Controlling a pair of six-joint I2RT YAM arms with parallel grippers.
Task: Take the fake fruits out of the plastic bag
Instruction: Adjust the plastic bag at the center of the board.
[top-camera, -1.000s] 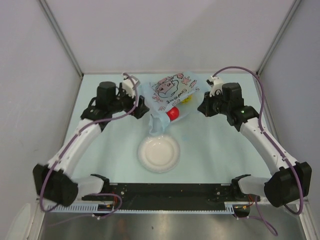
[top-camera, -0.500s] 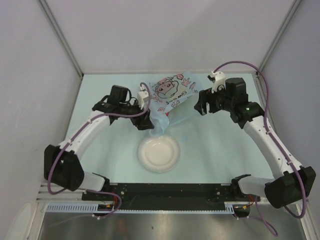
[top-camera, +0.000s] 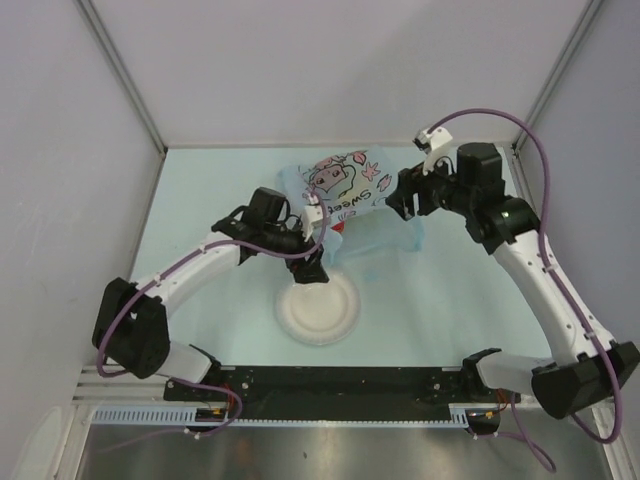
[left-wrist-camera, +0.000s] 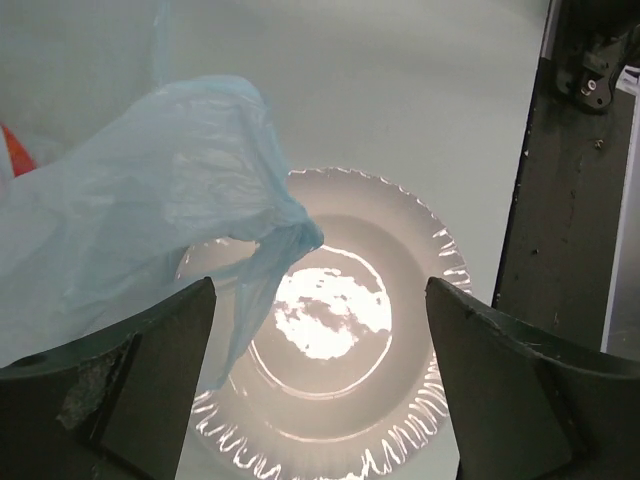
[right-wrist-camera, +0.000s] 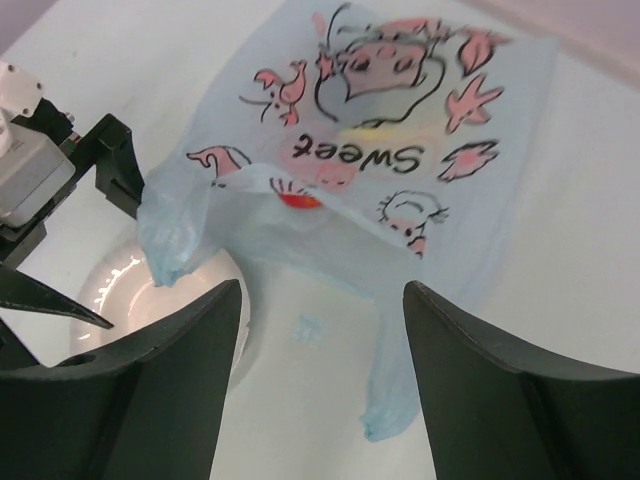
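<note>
I'm holding my left gripper (left-wrist-camera: 318, 290) spread, a loose fold of the plastic bag (left-wrist-camera: 150, 190) drooping between its fingertips above the white plate (left-wrist-camera: 385, 395). My right gripper (right-wrist-camera: 322, 290) is gaping too, gripping nothing; the bag is lying just ahead, stretching away from it, a red fake fruit (right-wrist-camera: 298, 201) showing through.

Bright even light, glare on plate (left-wrist-camera: 425, 300)

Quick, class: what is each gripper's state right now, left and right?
Left gripper: open, holding nothing.
Right gripper: open, holding nothing.
</note>
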